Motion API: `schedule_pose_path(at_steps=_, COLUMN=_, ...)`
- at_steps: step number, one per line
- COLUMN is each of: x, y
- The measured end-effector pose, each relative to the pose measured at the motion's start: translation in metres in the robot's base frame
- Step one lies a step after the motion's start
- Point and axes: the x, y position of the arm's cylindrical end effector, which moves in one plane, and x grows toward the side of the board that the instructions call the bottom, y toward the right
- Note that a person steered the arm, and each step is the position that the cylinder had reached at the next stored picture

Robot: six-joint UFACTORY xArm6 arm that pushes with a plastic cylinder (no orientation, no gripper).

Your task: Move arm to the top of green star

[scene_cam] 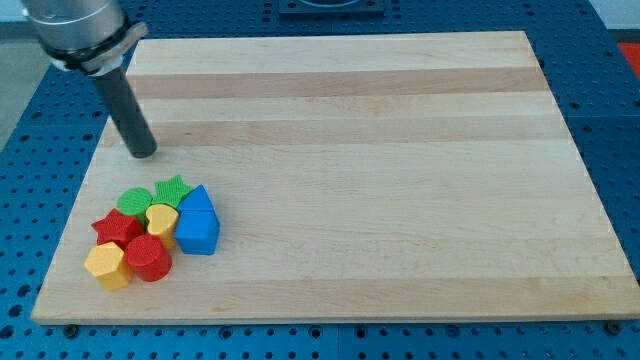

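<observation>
The green star lies in a tight cluster of blocks near the view's bottom left of the wooden board. My tip rests on the board above the star and slightly to its left, a short gap away, touching no block. Next to the star are a green round block on its left, a yellow heart block below it, and two blue blocks on its right.
A red star, a red round block and a yellow hexagon block make up the lower part of the cluster. The board's left edge runs close by. A blue perforated table surrounds the board.
</observation>
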Motion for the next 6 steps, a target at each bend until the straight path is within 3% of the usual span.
schedule_pose_path(at_steps=6, x=0.041, y=-0.018)
